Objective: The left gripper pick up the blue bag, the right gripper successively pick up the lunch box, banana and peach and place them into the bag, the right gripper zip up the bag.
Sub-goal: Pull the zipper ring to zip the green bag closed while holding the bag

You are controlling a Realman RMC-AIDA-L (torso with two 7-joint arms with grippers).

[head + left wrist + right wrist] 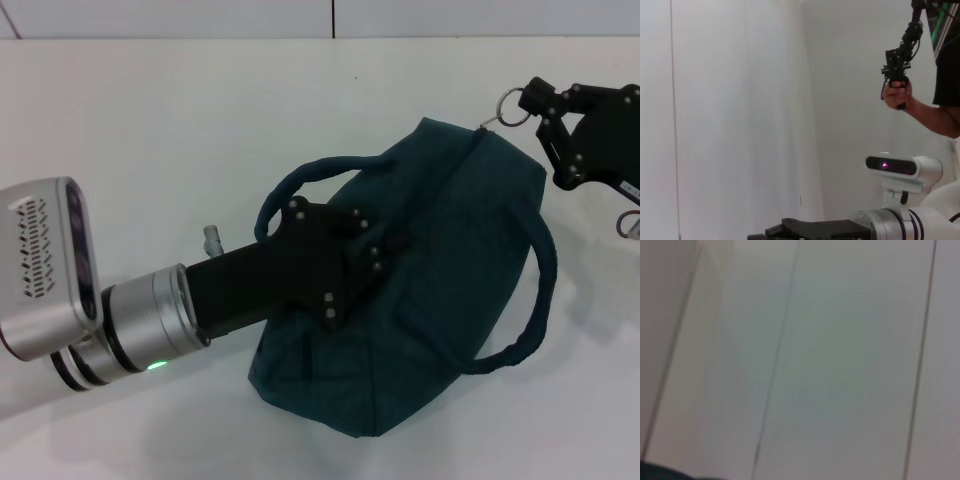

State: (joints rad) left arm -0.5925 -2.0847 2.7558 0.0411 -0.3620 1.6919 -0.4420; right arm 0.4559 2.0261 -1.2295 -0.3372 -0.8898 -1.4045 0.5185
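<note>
The blue bag (440,270) lies zipped on the white table (150,130), one rope handle looped on each side; the left gripper (365,262) reaches over its middle, fingers pressed to the fabric, grip impossible to confirm; at the bag's far end the right gripper (545,112) has closed its fingers on the ring pull (510,104).

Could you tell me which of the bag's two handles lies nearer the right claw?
The handle curving along the blue bag's right side; the other arcs beside the left claw.
</note>
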